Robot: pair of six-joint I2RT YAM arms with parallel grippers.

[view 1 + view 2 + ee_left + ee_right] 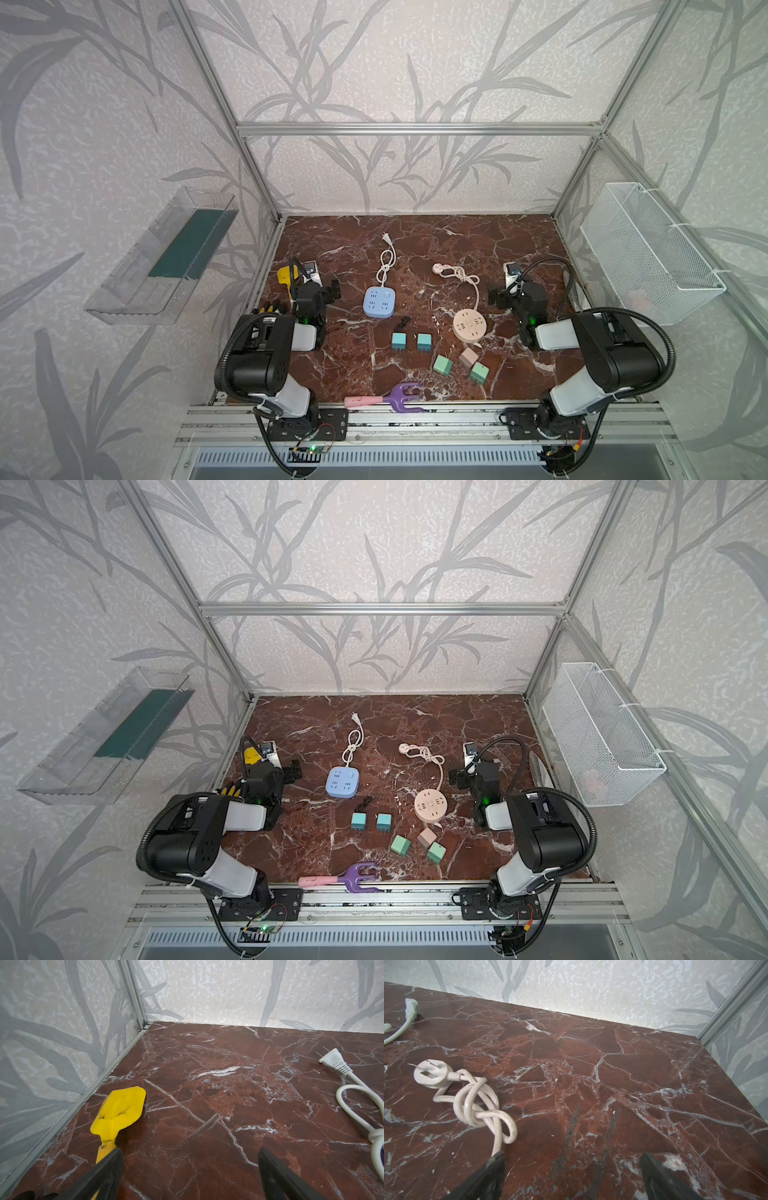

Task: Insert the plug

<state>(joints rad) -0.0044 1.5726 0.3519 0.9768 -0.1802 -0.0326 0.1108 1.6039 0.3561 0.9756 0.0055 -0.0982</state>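
In both top views a blue square socket block [379,302] lies mid-table, its white cord ending in a two-pin plug [385,237] [332,1059]. To its right sits a round pink socket block [469,326], whose knotted cord ends in a three-pin plug [437,268] [432,1075]. Two teal plug cubes [399,341] [424,342] lie in front of the blocks. Left of the blue block is my left gripper [314,286] [190,1154], open over bare marble. My right gripper [513,291] [572,1156] is open too, right of the pink cord, holding nothing.
Two green cubes [442,365] [478,372] and a pink cube [468,356] lie front right. A purple rake [386,398] rests at the front edge. A yellow scoop [118,1111] lies beside my left gripper near the left wall. A wire basket [648,249] hangs on the right wall.
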